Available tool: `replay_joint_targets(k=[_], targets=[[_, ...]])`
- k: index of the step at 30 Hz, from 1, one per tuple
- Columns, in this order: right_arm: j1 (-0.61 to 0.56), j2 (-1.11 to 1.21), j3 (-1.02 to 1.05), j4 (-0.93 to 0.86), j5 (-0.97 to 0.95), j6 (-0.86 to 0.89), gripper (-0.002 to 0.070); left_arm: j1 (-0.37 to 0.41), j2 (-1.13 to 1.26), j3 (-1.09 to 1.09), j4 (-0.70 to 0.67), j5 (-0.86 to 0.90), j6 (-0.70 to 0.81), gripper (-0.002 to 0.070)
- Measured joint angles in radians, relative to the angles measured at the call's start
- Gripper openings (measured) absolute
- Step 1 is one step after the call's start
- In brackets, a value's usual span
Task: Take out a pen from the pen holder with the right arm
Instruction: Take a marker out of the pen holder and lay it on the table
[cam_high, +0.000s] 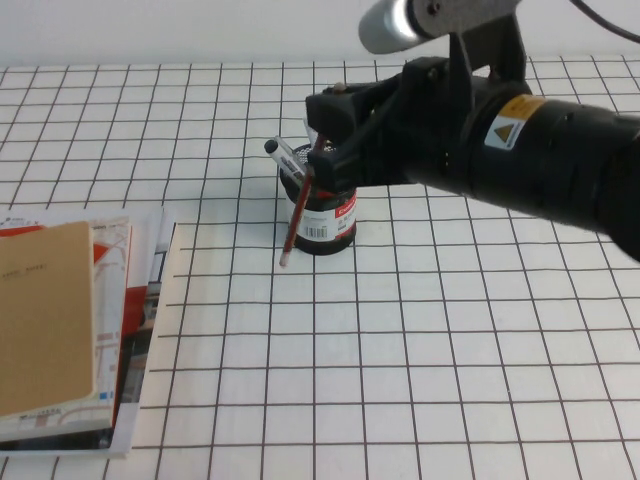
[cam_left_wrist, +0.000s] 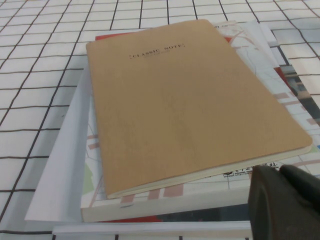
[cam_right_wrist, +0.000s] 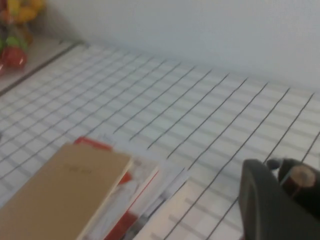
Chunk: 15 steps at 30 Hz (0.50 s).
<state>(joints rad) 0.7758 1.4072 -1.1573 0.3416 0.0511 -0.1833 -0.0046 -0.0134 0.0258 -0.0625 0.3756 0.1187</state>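
Note:
A black pen holder (cam_high: 332, 225) with a white and red label stands at the table's middle. A black and white marker (cam_high: 284, 157) leans out of it to the left. My right gripper (cam_high: 322, 165) hovers just above the holder, shut on a red pen (cam_high: 298, 212). The pen hangs tilted, and its lower tip shows in front of the holder's left side. In the right wrist view the pen's round end (cam_right_wrist: 301, 178) sits between the dark fingers (cam_right_wrist: 260, 200). My left gripper (cam_left_wrist: 277, 170) hangs in front of the notebook stack with its fingers together and nothing between them.
A tan notebook (cam_high: 42, 315) lies on a stack of magazines (cam_high: 135, 330) at the table's front left. The same notebook (cam_left_wrist: 185, 100) fills the left wrist view. Colourful objects (cam_right_wrist: 15, 30) sit beyond the table's left edge.

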Motion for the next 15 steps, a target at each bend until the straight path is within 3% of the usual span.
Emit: replay_joint_targets(k=[6,10,15], targets=[[0.0,0.048,-0.236,-0.012,0.526,0.118,0.0031,0.0,0.0,0.0,0.0,0.0,0.0,-0.0004],[0.0,0.16,-0.366,-0.016,0.734,0.183,0.0031,0.0,0.0,0.0,0.0,0.0,0.0,-0.0004],[-0.002,0.34,-0.48,0.016,0.832,0.23,0.0031,0.0,0.0,0.0,0.0,0.0,0.0,-0.0004]])
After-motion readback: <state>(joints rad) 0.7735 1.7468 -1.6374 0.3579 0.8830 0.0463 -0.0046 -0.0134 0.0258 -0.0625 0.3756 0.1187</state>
